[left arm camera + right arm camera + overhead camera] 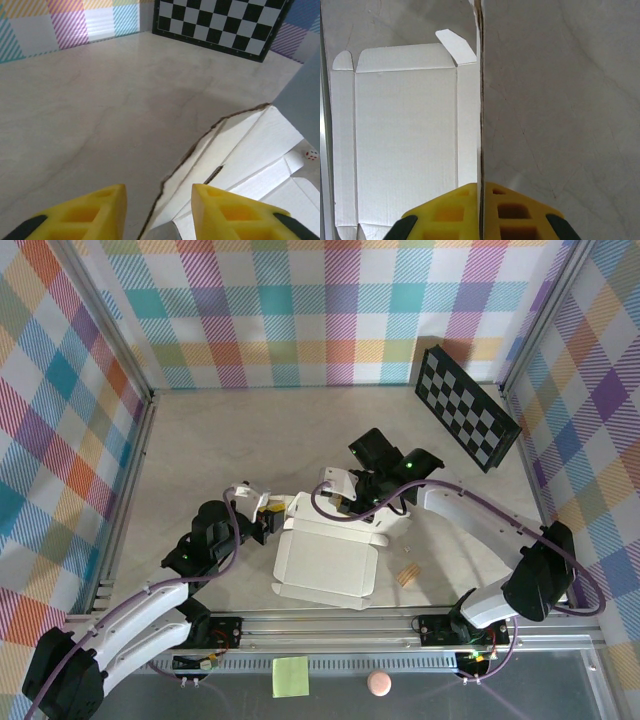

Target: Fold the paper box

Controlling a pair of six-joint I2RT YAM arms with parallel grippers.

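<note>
Pale table (200, 460); white paper box (325, 560) lies unfolded near centre, toward six o'clock; right hand (481, 186) clenched on the box's upright twelve o'clock panel; left hand (159, 192) released, fingers straddling its ten o'clock edge.

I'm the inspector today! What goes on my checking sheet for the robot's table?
Surface: pale marbled table, flat.
Job's things: paper box lies open in the middle, not yet folded up, with one panel raised.
Clutter: a small tan block sits beside the box. A checkerboard leans at the far right wall. A sticky note and a pink round thing sit on the near ledge.
Grippers: left gripper is open, with the box's edge between its fingers. The right gripper is shut on the raised panel.
Cables: purple cables run along both arms, and one loops by the box's far edge.
Surroundings: plaid walls and a metal rail at the near edge.
</note>
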